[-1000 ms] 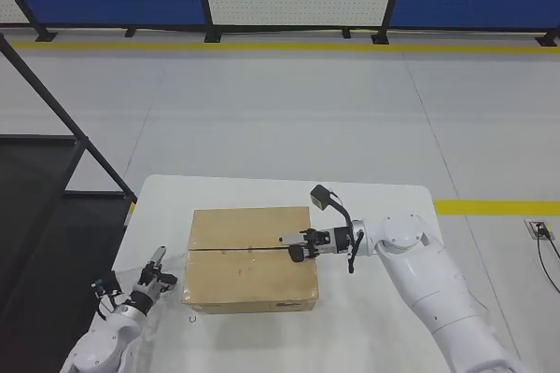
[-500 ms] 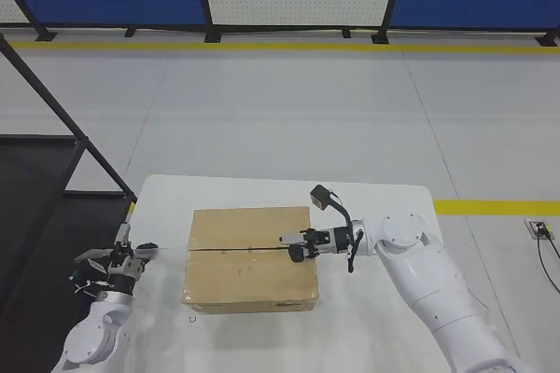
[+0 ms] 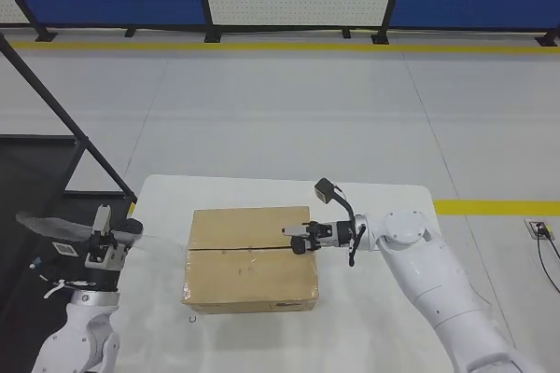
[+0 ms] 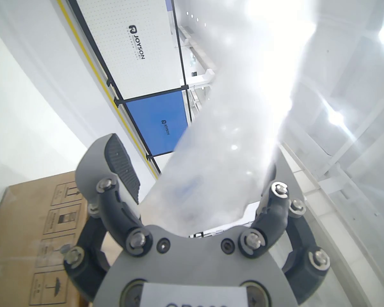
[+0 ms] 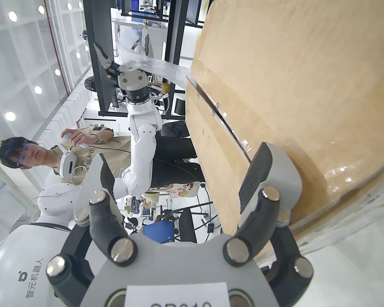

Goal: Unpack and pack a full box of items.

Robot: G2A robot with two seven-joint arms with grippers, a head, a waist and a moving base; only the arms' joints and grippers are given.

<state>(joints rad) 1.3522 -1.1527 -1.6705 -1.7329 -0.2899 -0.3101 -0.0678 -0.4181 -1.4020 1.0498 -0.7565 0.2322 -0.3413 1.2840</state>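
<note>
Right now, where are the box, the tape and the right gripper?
box [image 3: 252, 280], top view, top face.
tape [image 4: 230, 148], left wrist view, middle of strip.
right gripper [image 3: 295, 241], top view, between fingertips.

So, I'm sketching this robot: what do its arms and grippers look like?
The left arm and right arm have glossy white rounded shells with dark joints; the right wrist carries a small dark camera and a black cable. The left gripper and right gripper share a grey base with silver screws, black linkages, light grey jaws with black ribbed pads, and a white label.
</note>
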